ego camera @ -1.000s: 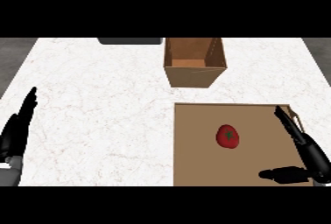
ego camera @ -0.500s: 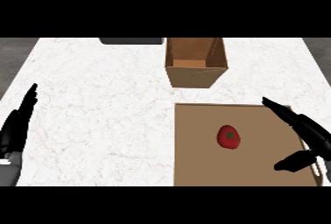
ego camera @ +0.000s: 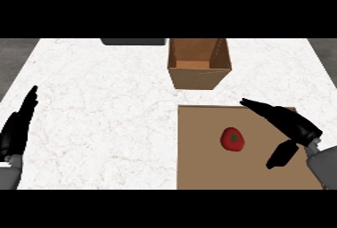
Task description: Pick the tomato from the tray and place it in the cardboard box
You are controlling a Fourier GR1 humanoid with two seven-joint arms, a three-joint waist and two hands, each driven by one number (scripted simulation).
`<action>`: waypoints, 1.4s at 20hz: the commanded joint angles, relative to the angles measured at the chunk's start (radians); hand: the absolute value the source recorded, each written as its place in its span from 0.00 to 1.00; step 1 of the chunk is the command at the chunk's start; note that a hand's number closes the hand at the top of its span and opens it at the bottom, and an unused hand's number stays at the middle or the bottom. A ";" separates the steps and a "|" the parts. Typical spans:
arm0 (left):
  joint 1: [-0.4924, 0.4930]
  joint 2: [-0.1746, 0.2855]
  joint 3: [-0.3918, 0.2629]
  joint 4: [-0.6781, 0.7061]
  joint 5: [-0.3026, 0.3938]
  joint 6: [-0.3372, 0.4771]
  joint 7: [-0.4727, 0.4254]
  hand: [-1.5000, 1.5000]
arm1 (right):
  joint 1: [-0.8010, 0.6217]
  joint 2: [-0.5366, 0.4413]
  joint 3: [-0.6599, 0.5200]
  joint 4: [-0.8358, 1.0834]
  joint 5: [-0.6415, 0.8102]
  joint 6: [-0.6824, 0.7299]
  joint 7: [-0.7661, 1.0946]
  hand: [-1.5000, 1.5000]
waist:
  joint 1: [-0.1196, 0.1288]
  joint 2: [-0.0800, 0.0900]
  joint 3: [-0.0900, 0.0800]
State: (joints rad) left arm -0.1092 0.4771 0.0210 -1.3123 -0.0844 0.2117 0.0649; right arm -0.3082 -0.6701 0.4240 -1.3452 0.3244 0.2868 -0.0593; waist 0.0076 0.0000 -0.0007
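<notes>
A red tomato (ego camera: 232, 139) with a green stem lies in the middle of the flat brown tray (ego camera: 201, 169) at the lower right of the counter. My right hand (ego camera: 289, 124) hovers over the tray's right side, open, fingers stretched toward the tray's far edge and thumb hanging down to the right of the tomato, apart from it. An open cardboard box (ego camera: 199, 62) stands upright beyond the tray at the counter's far side. My left hand (ego camera: 18, 129) rests open at the left edge, fingers pointing up.
The white marble counter (ego camera: 105, 111) spreads left of the tray. A dark object (ego camera: 132, 41) sits at the far edge, left of the box.
My right hand has moved left and forward over the tray, closer to the tomato. The tomato, box and left hand have stayed where they were.
</notes>
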 commanded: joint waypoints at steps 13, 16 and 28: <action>0.046 -0.074 0.080 -0.020 -0.081 -0.041 -0.028 0.50 | -0.007 0.200 -0.093 -0.029 0.232 0.165 0.102 0.00 | -0.004 0.000 0.001; -0.051 -0.067 0.077 -0.030 -0.105 -0.059 0.072 0.50 | 0.011 0.223 -0.098 0.002 0.259 0.149 0.014 0.00 | -0.006 0.000 0.001; -0.007 -0.117 0.129 -0.034 -0.137 -0.086 0.028 0.50 | 0.076 0.281 -0.172 -0.200 0.299 0.299 0.062 0.00 | -0.009 -0.001 0.001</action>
State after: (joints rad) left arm -0.0887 0.3895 0.1447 -1.3661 -0.1993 0.1203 0.0827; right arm -0.2515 -0.4017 0.2736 -1.4822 0.6027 0.5296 -0.0260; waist 0.0016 -0.0007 0.0001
